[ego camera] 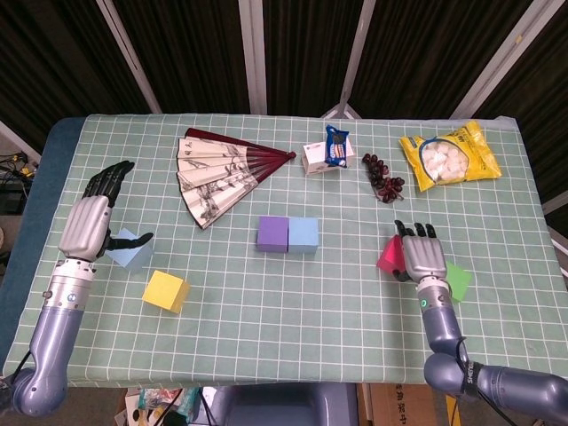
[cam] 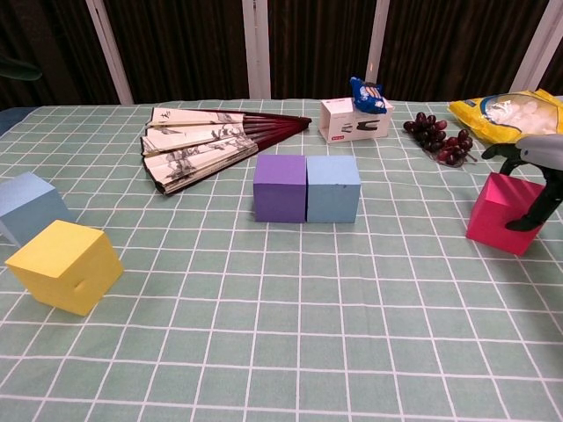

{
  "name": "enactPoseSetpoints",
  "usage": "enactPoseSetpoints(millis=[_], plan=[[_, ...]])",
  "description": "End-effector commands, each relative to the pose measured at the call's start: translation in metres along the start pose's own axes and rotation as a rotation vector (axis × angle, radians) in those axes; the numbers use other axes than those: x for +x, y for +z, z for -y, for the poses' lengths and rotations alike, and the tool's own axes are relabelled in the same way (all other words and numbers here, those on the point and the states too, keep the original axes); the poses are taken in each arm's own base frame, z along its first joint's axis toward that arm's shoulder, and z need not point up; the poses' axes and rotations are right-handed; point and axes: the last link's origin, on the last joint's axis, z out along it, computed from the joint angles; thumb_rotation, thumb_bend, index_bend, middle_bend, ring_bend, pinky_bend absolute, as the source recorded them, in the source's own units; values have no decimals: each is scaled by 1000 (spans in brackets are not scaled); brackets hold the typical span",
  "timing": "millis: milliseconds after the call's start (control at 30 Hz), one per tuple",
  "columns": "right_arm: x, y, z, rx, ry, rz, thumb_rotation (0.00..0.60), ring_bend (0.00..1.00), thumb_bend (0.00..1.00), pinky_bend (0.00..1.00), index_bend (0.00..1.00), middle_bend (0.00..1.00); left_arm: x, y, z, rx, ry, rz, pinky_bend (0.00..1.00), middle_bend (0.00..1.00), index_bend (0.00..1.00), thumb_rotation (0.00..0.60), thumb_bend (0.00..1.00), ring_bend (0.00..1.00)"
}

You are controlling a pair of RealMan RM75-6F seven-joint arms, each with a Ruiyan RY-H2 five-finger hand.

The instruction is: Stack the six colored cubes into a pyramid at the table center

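Table (ego camera: 266,311) with green checked cloth fills the head view; folding fan (ego camera: 217,173) spread open at about 11 o'clock from table centre, snack bag (ego camera: 448,156) yellow at 2 o'clock near the far right corner; left hand (ego camera: 89,222) at 9 o'clock near the left edge, fingers extended and apart, thumb reaching over the light blue cube (ego camera: 130,248) beside it, real grip cannot be told; right hand (ego camera: 423,257) at 4 o'clock, fingers extended, lying over the pink cube (ego camera: 389,255) with thumb down its near face in the chest view (cam: 534,220), cube tilted, looks pinched but contact unclear; purple cube (ego camera: 272,233) and blue cube (ego camera: 303,233) touching side by side at centre, purple on the left; yellow cube (ego camera: 166,290) at 8 o'clock, just beside the light blue one, tilted; green cube (ego camera: 458,280) at 4 o'clock, partly hidden behind the right hand; small white box (ego camera: 320,158) at 12 o'clock with a blue packet (ego camera: 336,146) on top; grapes (ego camera: 383,177) dark red at 1 o'clock between box and snack bag.
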Motion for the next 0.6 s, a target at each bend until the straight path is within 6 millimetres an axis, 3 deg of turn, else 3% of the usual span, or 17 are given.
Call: enactPoseSetpoints(millis=[33,233,600], plan=[[0,1,2,13,8,-6,600,132,269,0,0,295,0,0,0,0,0,-1,0,33,0,600,121,31],[2,3,8,45,19,-30,600,206,269,0,0,379,1,0,0,1,-2,-5,0,33,0,600,121,31],[5,5,12,108,27,-45,600,210,270,0,0,383,0,1,1,0,1,-8,0,34,0,600,121,31]])
